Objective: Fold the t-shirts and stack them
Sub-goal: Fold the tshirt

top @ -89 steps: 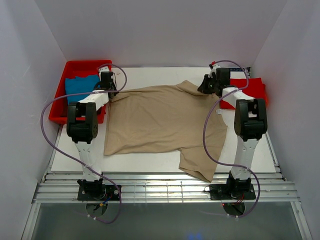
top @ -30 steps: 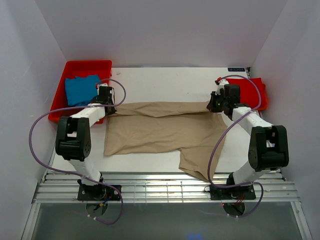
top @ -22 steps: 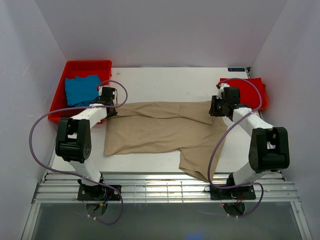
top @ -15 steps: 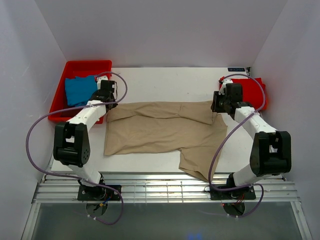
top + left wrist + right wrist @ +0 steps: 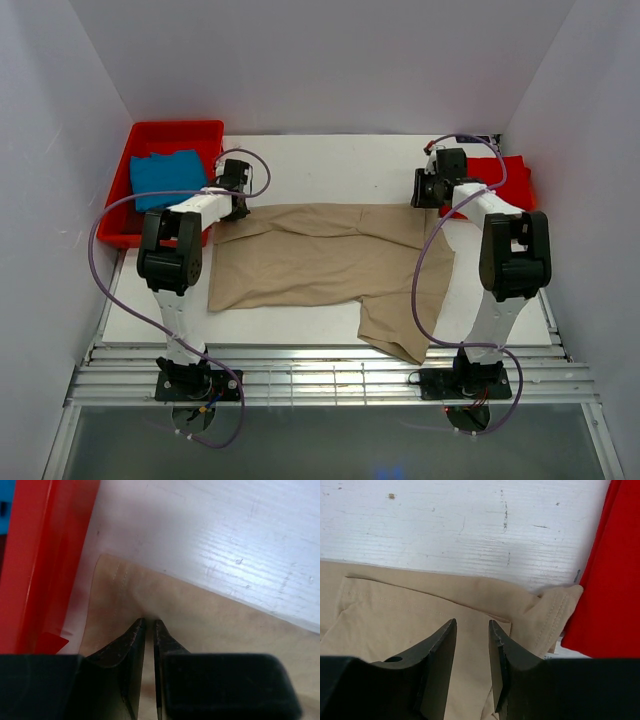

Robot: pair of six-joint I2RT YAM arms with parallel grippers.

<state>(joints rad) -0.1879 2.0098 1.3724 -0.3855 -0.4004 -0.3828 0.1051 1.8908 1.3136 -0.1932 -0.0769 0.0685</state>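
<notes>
White counter [image 5: 330, 160]: tan t-shirt [image 5: 320, 255], spread earlier, now folded; my right hand [image 5: 471, 625] has let go, left hand [image 5: 151, 622] I cannot tell. Red tray [image 5: 170, 130] holds blue t-shirt [image 5: 165, 178].

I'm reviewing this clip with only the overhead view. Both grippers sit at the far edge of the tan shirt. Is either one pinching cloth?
Observer: Not the right gripper. Its wrist camera shows the fingers apart with nothing between them, above the tan shirt.
Operator: And the left one?
Observer: The left gripper has only a thin slit between its fingers, and tan cloth shows in it, but I cannot tell whether it is pinched. The tips are over the shirt's corner, by the stitched hem.
Operator: Does the tan shirt overlap the red one?
Observer: On the right wrist camera the tan sleeve's tip reaches the edge of the red shirt. I cannot tell whether they overlap.
</notes>
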